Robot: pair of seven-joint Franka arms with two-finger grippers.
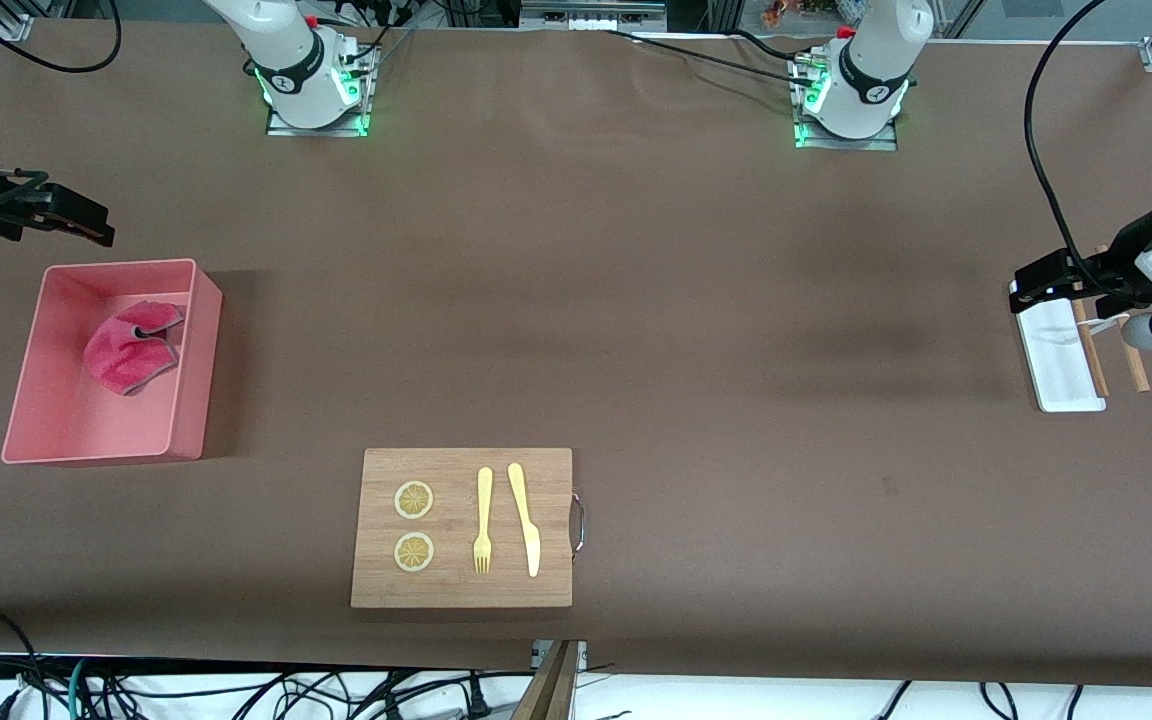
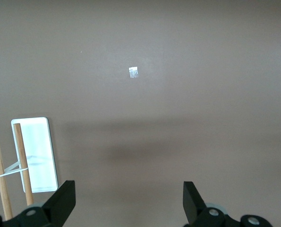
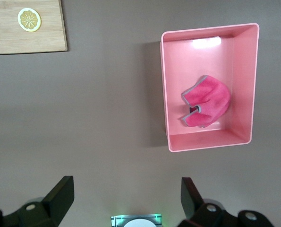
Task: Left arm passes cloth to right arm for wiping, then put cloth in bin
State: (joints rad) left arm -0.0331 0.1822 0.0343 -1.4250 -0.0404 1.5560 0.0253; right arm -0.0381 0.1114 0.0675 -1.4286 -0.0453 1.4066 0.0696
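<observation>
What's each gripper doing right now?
Left gripper: open, empty, over the small flat white tray.
Right gripper: open, empty.

A brown-covered table [image 1: 636,300] carries everything. Toward the right arm's end stands the pink bin [image 1: 191,370], and nearer the front camera, about midway along the table, lies a wooden board [image 1: 461,590] with a metal handle. Toward the left arm's end a small flat white tray [image 1: 1061,375] rests with two thin wooden sticks [image 1: 1136,370] beside or partly over it, though the arm above hides just how they lie; the two arm bases are bolted at the table's farthest edge.
</observation>
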